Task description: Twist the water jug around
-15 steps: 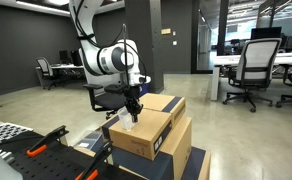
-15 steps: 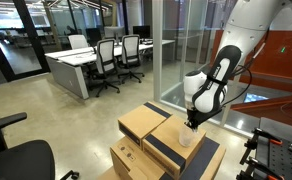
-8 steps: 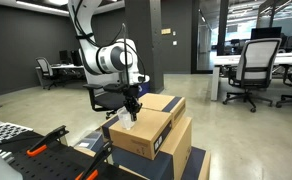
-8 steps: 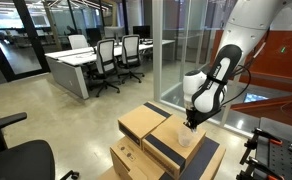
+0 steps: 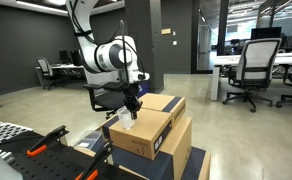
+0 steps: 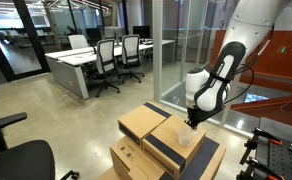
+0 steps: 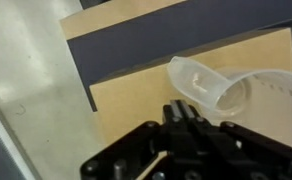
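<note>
The water jug (image 7: 244,93) is a small translucent whitish plastic jug standing on top of a brown cardboard box (image 7: 136,95) with a dark tape band. In the wrist view it sits just beyond and to the right of my fingertips. My gripper (image 7: 183,110) is shut, its black fingers pressed together at the jug's near edge. I see nothing between them, and whether they touch the jug is unclear. In both exterior views the gripper (image 5: 133,107) (image 6: 192,122) points down over the box top, right beside the pale jug (image 5: 129,122) (image 6: 186,138).
Several cardboard boxes (image 6: 146,122) are stacked together beneath the arm. Office chairs (image 5: 254,65) and desks (image 6: 81,65) stand further off on the concrete floor. A glass partition (image 6: 186,45) rises behind the boxes. Black and orange equipment (image 5: 36,150) lies close to the stack.
</note>
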Controlling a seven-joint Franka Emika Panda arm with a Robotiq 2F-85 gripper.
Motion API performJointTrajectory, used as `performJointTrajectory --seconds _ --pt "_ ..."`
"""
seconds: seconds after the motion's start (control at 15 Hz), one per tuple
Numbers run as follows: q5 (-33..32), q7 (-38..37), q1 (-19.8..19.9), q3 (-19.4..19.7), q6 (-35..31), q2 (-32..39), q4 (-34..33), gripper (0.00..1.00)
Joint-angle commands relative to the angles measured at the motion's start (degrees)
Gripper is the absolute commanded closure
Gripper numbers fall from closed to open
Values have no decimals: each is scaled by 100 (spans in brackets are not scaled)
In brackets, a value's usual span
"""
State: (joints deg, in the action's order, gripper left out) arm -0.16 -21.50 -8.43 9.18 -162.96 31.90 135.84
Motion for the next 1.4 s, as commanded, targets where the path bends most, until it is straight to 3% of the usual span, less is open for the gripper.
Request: performJointTrajectory --seconds 0.0,1.33 --pt "19 206 26 10 -145 -294 308 94" --pt "128 259 111 -159 -66 -437 523 94"
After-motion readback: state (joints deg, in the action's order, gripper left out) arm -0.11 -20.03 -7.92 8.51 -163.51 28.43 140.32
